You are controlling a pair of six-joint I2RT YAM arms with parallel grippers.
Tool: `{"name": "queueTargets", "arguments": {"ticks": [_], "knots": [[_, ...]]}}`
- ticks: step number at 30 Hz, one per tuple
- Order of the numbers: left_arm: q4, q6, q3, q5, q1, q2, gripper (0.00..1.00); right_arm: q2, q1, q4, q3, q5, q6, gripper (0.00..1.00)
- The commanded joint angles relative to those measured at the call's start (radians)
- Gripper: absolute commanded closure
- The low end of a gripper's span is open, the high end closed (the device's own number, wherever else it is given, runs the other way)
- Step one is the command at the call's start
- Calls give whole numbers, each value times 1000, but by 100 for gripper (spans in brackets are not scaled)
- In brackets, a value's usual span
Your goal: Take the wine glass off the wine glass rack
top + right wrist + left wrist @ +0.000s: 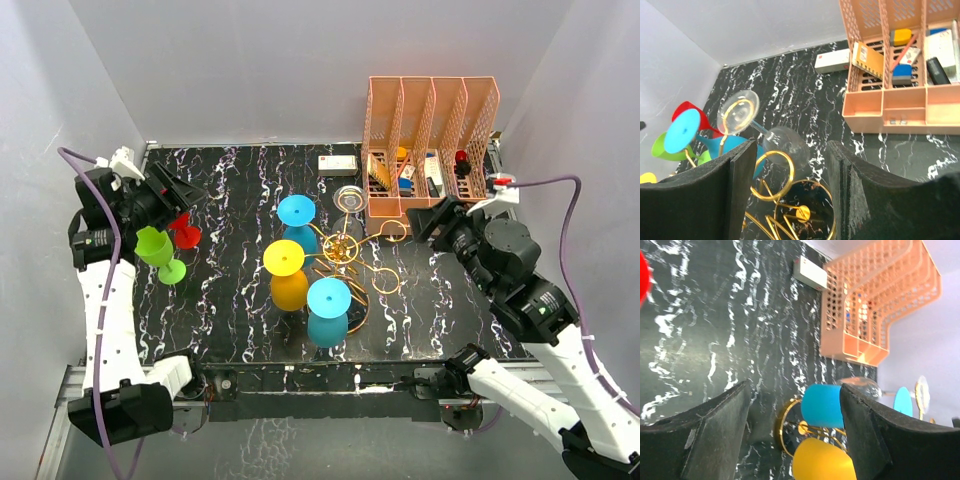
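Right wrist view: with right fingers [740,200] spread before clear wine glass [784,144] hanging on loop of gold wine glass rack [340,248], close gently on bowl, then slide outward off loop; left fingers [715,440], spread and empty, best left aside.

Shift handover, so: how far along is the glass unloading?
Done: green glass and red glass are on the table, left. In hand: nothing; left gripper and right gripper are open. Left: two blue glasses, yellow glass, clear glass hang on the rack.

White-black arms [108,310], purple cables [545,181], perhaps zip-tied
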Motion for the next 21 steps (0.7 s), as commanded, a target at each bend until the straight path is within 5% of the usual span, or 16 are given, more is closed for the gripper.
{"name": "queueTargets", "arguments": {"ticks": [1, 12, 21], "knots": [[153, -68, -77, 197, -13, -32, 29, 75, 1, 126, 104, -68, -71, 38], [-12, 136, -11, 192, -90, -14, 26, 399, 1, -12, 408, -217, -163, 32], [16, 164, -72, 277, -126, -46, 22, 598, -5, -88, 571, -424, -158, 25]]}}
